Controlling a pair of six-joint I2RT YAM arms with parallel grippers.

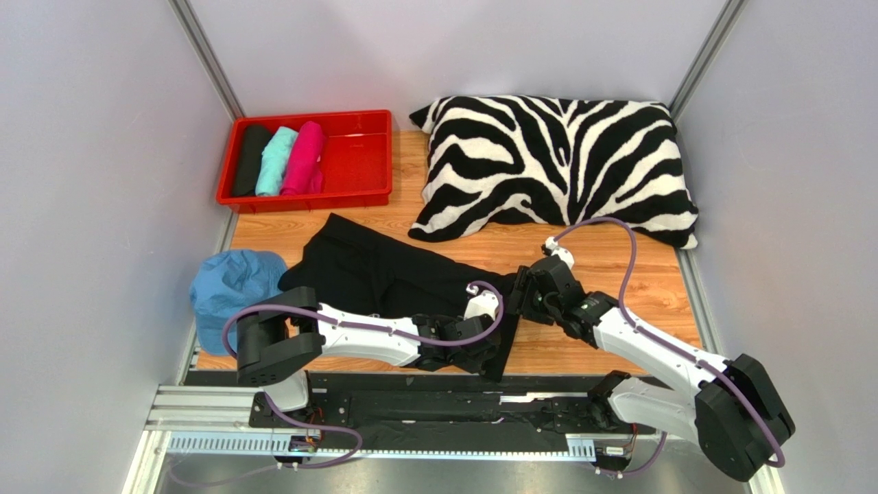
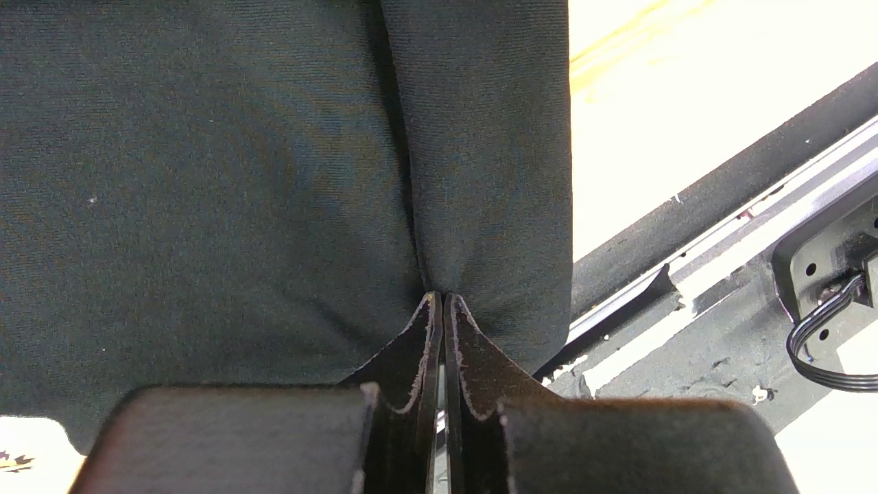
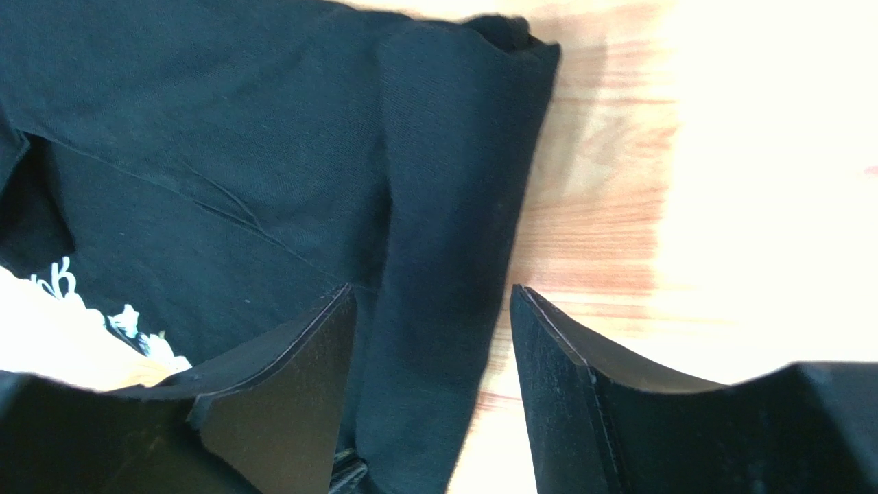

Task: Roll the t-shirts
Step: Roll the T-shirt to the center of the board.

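Observation:
A large black t-shirt [image 1: 381, 273] lies spread on the wooden table [image 1: 618, 278]. Its near right edge is folded over into a thick band [image 3: 453, 206]. My left gripper [image 1: 493, 360] is at that edge near the table's front, shut, and the black cloth [image 2: 206, 185] puckers into its tips [image 2: 443, 298]. My right gripper [image 1: 518, 293] is open and straddles the folded band, its fingers either side [image 3: 433, 293]. A small white print [image 3: 62, 283] shows on the shirt. Rolled black [image 1: 250, 160], teal [image 1: 275, 161] and pink [image 1: 305, 157] t-shirts lie in the tray.
The red tray [image 1: 361, 190] stands at the back left. A zebra-striped pillow [image 1: 556, 165] fills the back right. A blue cloth [image 1: 235, 288] lies at the left edge. A metal rail [image 1: 206, 412] runs along the front by the arm bases.

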